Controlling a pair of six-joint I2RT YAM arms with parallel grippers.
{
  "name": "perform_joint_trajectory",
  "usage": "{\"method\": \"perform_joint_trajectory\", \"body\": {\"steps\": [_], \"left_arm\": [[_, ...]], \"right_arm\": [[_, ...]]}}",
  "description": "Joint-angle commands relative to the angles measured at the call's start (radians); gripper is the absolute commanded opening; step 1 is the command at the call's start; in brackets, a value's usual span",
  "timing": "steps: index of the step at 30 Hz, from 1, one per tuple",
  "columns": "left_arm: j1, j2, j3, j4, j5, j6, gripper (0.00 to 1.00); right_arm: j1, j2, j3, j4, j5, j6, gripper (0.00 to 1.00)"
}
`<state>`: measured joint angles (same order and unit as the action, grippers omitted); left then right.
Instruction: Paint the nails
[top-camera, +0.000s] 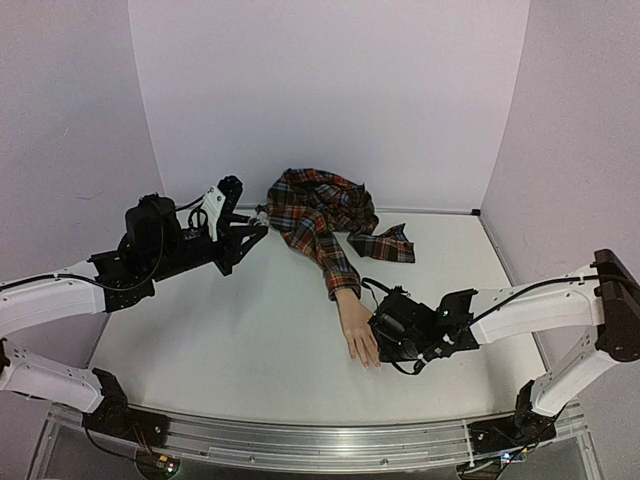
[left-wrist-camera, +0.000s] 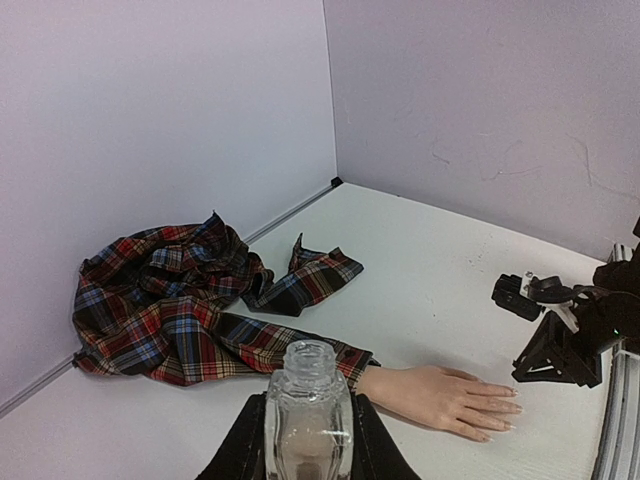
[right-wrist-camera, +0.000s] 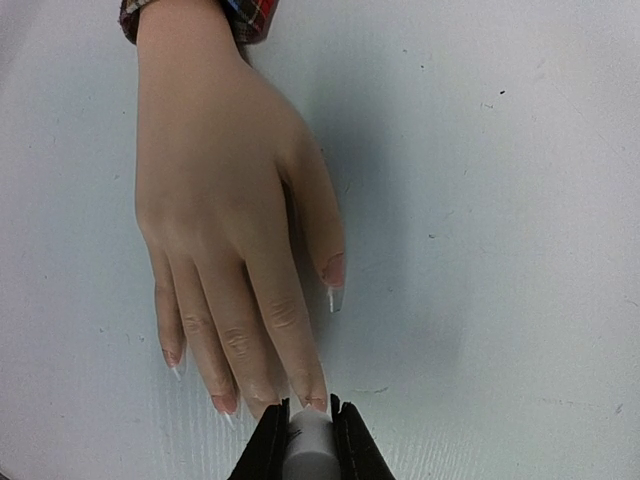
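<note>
Item one: mannequin hand (right-wrist-camera: 230, 220), pale peach, five digits. We find it palm down on the white table (top-camera: 250, 330), near the front edge and right of centre in the top view, digits pointing toward the arm bases.

Item two: the nails (right-wrist-camera: 334, 272), long with pale tips, one on each digit end. They lie flat with the hand, the thumb nail set apart to one side.

Item three: plaid sleeve (top-camera: 330, 265), red and blue, running from the wrist back to a crumpled heap of the same cloth by the rear wall.

Item four: glass bottle (left-wrist-camera: 308, 375), clear, neck open, no cap on it. The left fingers (left-wrist-camera: 240, 452) are clamped on its two sides and hold it upright, off to the left and well apart from the hand.

Item five: white cylinder (right-wrist-camera: 310, 445), small. The right fingers (right-wrist-camera: 268, 450) are clenched on it. Its end sits just beside the tip of the digit next to the thumb; we cannot tell whether they touch.
</note>
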<state>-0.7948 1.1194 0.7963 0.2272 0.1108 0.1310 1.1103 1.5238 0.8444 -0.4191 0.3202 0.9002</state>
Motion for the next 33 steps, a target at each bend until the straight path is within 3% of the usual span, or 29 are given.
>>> {"method": "perform_joint_trajectory", "body": {"steps": [1, 33], "left_arm": [[0.006, -0.013, 0.005, 0.038, 0.009, -0.003, 0.0], [0.005, -0.016, 0.004, 0.04, 0.009, -0.005, 0.0]], "right_arm": [[-0.005, 0.0, 0.01, -0.001, 0.014, 0.009, 0.0], [-0.006, 0.016, -0.007, -0.006, 0.007, 0.028, 0.0]]}}
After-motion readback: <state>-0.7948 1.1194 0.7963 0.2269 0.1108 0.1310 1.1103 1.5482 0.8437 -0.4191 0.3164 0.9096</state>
